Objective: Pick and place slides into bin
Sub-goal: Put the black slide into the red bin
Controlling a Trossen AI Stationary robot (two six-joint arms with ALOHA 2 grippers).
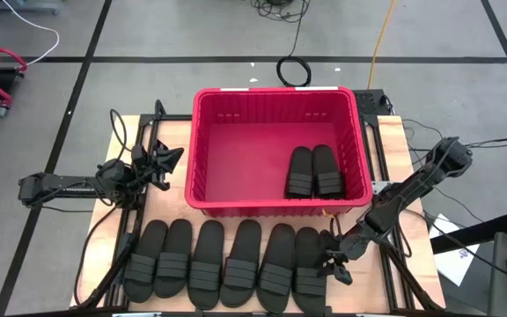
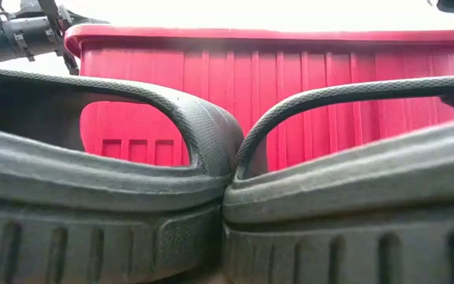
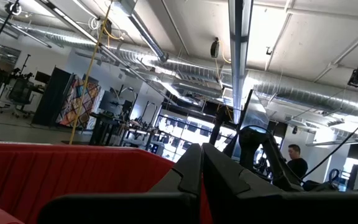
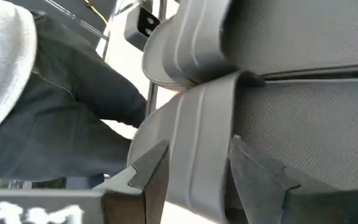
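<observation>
Two black slides (image 1: 313, 171) lie side by side inside the red bin (image 1: 202, 167), on its floor toward the right wall and front right corner, touching each other. Six further slides (image 1: 227, 257) lie in a row on the table (image 1: 394, 141) just in front of the bin's front wall, soles down, straps up, packed edge to edge. In the low view two of these slides (image 2: 227, 197) fill the foreground, pressed together at their edges, with the bin's ribbed front wall (image 2: 306, 102) rising behind them.

The right gripper (image 1: 334, 261) is down at the right end of the row, at the outermost slide (image 1: 308, 257). In the right wrist view its two dark fingers (image 4: 151, 168) stand apart on either side of the slide's strap (image 4: 194, 143), one finger at each edge; whether the pads press the strap cannot be told, and the slide lies level with the rest of the row in the high view. The jaws are moderately spread, about the strap's width.

The left gripper (image 1: 167, 160) hovers beside the bin's left wall, near the rear left part of the table, with nothing between its fingers. In the left wrist view its fingers (image 3: 191, 177) meet at the tips, jaws closed, with the bin's red rim (image 3: 73, 155) just ahead.

Beyond the table, the left wrist view shows a person (image 3: 296, 163) in the room, far off. The right wrist view shows a person's dark trouser leg and grey sleeve (image 4: 5, 68) nearby.
</observation>
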